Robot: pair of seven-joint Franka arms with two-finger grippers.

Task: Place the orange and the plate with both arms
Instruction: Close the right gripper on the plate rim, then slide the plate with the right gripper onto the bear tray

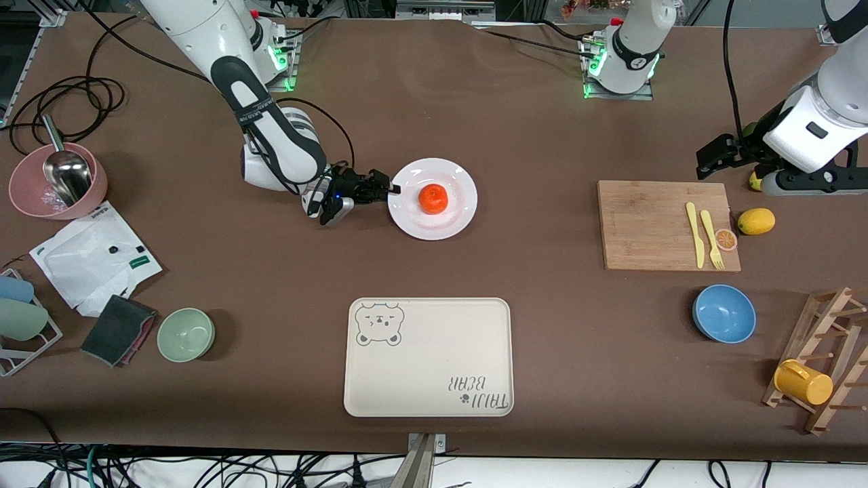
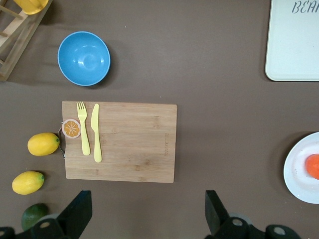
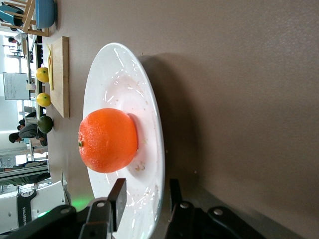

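Note:
The orange sits on the white plate in the middle of the table. My right gripper is low at the plate's rim on the side toward the right arm's end. In the right wrist view its jaws straddle the rim of the plate, one finger over it and one under, with a gap still showing; the orange lies just past them. My left gripper hangs open and empty over the table beside the cutting board, and waits there.
A cream bear-print tray lies nearer the front camera than the plate. The cutting board carries a yellow knife and fork, with lemons beside it. A blue bowl, a green bowl and a pink bowl stand around.

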